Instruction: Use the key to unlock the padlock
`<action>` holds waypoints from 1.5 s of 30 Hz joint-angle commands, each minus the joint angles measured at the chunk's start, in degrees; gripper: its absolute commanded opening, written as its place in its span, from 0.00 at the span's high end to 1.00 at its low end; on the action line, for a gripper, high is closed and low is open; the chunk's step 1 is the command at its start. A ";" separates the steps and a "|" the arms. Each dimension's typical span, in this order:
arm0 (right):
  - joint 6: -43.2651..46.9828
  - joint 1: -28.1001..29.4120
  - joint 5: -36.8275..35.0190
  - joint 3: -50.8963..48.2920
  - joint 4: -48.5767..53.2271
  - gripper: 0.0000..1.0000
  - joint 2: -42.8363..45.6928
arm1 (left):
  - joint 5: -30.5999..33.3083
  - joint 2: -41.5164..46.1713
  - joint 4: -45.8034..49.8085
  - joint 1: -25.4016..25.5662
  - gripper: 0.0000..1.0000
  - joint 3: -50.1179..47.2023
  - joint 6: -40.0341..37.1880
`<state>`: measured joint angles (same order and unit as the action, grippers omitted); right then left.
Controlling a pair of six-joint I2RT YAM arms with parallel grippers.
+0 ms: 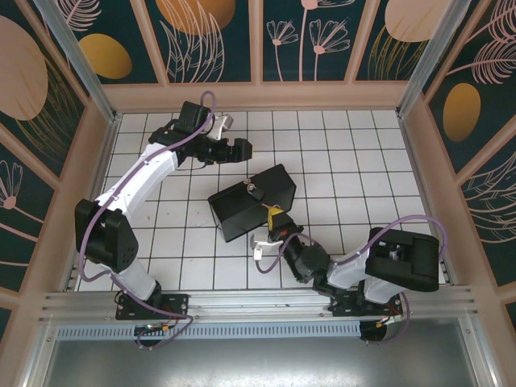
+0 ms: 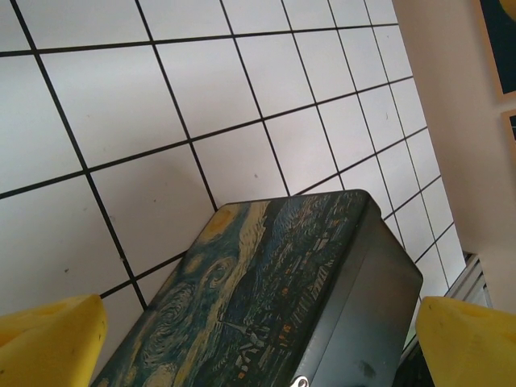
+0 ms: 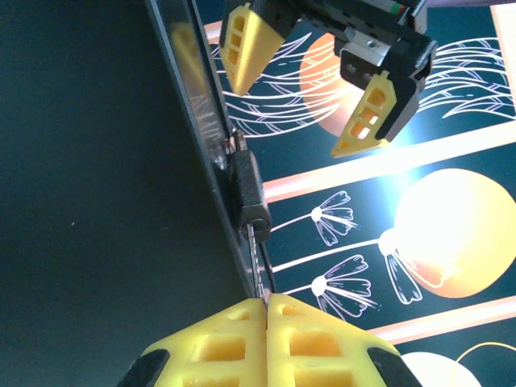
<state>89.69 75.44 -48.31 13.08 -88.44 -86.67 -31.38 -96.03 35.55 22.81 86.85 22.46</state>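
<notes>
Yellow right jaws, arm (image 1: 355, 270) folded low, pinch the key (image 3: 256, 266).

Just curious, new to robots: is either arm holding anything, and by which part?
The right jaws pinch the key by its head end; its blade reaches the padlock. The left jaws hold nothing.

Your right gripper (image 3: 267, 310) is pinched tight on the key (image 3: 256, 262). Its thin shaft runs straight ahead of the jaws to the padlock (image 3: 248, 189) on the black box (image 3: 97, 201) edge. Beyond, the left gripper (image 3: 292, 121) is spread wide.
</notes>
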 commanded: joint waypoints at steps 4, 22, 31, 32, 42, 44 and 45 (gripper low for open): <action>1.45 -3.56 -1.22 2.64 -9.29 1.00 -1.36 | -4.03 -0.54 -1.52 -0.38 0.03 -1.24 -1.94; -0.57 -4.04 -1.88 2.58 -9.42 1.00 -4.00 | -8.91 -0.56 -1.07 -0.31 0.03 -4.41 -6.04; -1.59 -2.58 -3.02 1.40 -9.45 1.00 -2.98 | -9.16 -0.91 -1.24 0.86 0.04 -3.94 -5.63; -1.81 -2.57 -3.08 1.76 -9.51 1.00 -3.26 | -9.01 -0.89 -1.11 0.98 0.04 -4.13 -5.74; -2.31 -2.66 -1.71 3.41 -9.51 1.00 -4.10 | -8.24 -1.15 -0.28 1.19 0.03 -4.46 -6.48; -2.33 -2.72 -1.31 3.75 -9.54 1.00 -4.69 | -8.19 -1.16 -0.10 1.27 0.03 -4.35 -6.77; -2.41 -2.73 -1.18 3.87 -9.53 1.00 -4.90 | -8.09 -1.24 0.03 1.27 0.04 -4.37 -6.81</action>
<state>89.17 72.49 -49.84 15.66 -91.50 -90.72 -38.96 -96.68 34.65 23.70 82.11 17.23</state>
